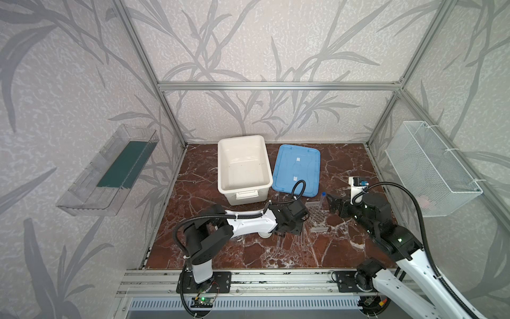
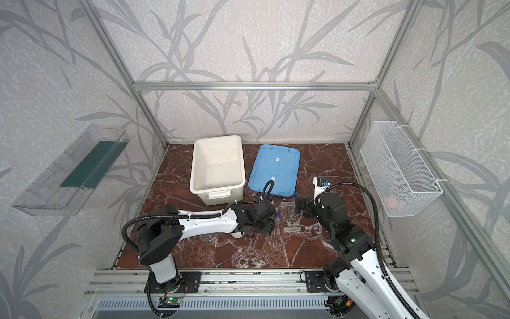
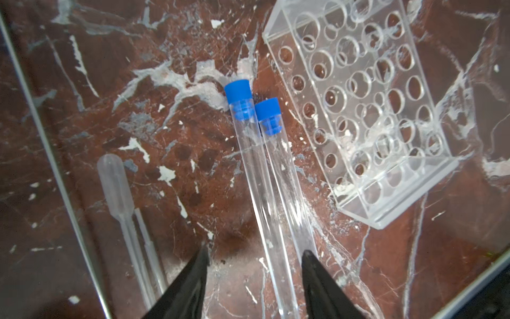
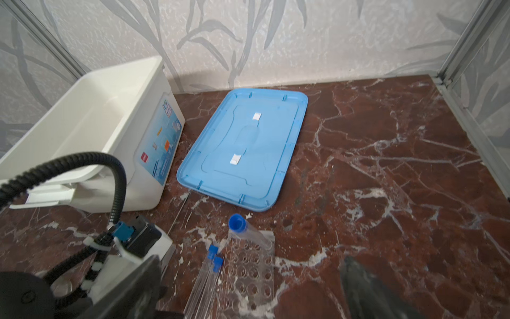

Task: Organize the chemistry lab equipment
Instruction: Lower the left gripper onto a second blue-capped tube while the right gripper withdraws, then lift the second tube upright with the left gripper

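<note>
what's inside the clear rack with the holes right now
One blue-capped tube stands tilted in a hole at the rack's end nearest the blue lid. Other visible holes look empty. Two capped tubes lie beside it, not inside. The tube's lower end cannot be made out.

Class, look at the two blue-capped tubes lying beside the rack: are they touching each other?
Touching. The left wrist view shows the blue-capped tubes lying side by side, walls meeting near the caps, with a narrow gap opening toward the lower ends.
</note>
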You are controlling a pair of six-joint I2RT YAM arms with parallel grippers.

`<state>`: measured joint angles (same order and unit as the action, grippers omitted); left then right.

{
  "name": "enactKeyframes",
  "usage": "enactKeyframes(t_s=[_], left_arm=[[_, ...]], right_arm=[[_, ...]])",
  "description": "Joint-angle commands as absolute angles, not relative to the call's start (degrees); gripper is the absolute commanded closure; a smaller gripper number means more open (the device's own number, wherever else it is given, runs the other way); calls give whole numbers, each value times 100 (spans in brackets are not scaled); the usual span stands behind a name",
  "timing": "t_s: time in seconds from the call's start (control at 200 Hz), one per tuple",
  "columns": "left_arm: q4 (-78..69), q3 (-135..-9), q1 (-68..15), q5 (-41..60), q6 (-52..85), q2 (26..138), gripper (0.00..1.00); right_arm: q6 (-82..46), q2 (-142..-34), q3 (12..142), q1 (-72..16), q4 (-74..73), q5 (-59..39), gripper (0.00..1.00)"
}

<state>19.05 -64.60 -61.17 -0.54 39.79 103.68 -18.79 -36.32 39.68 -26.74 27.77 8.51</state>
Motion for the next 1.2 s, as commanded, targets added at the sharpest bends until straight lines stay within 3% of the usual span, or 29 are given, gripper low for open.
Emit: enactKeyframes(t_s=[0.0,0.275,0.44,0.61,0.835,1.199], left_arm=[[2318,-6718,-6156,-171,3964,10497,50],[2672,-7058,-6247,-309,3889,10896,52],[3070,-7262,-6310,-551,3867,11061,61],[3436,-7262,-6393,-883,3931,11022,63],[3059,-6854,-6400,-462,4009,10836,69],[3261,-6997,-6364,-678,4165,10906,78]], right_arm=[[-2065,-3587,4053,-2689,3637,648,1],[-2106,-3523,3968,-2688,3634,502,1],[-2066,-3531,3964,-2689,3623,492,1],[-2081,-3583,3930,-2687,3573,449,1],[-2087,-3638,3821,-2685,3421,441,1],[-2183,-3726,3753,-2689,3283,295,1]])
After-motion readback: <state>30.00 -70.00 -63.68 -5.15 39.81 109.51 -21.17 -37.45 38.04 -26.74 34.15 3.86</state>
